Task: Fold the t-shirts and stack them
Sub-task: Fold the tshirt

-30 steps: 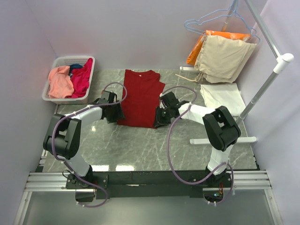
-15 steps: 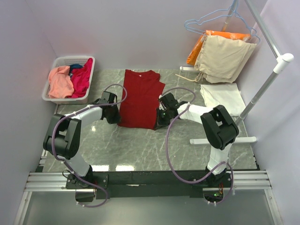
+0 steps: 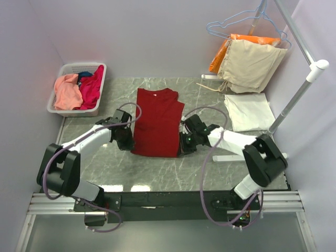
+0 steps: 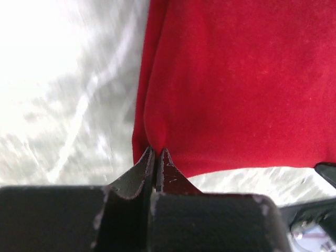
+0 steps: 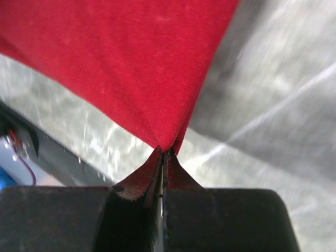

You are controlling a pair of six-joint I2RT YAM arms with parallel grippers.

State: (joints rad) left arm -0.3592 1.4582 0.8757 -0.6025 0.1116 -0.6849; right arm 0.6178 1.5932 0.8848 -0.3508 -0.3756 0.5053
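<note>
The left hand (image 4: 156, 153) and right hand (image 5: 164, 153) are clamped on the near corners of the dark red t-shirt (image 3: 156, 122) lying mid-tabletop (image 3: 157, 170), so they should probably lift evenly, keeping its near edge taut.

arms (image 3: 92, 137): white links, black joints | cables (image 3: 201, 176): mauve loops | left pincer (image 4: 156, 153), right pincer (image 5: 164, 154): black, scuffed

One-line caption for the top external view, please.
Left claw and right claw each pinch a near corner of the dark red t-shirt on the table; folded cream-white t-shirt right, basket far left.
</note>
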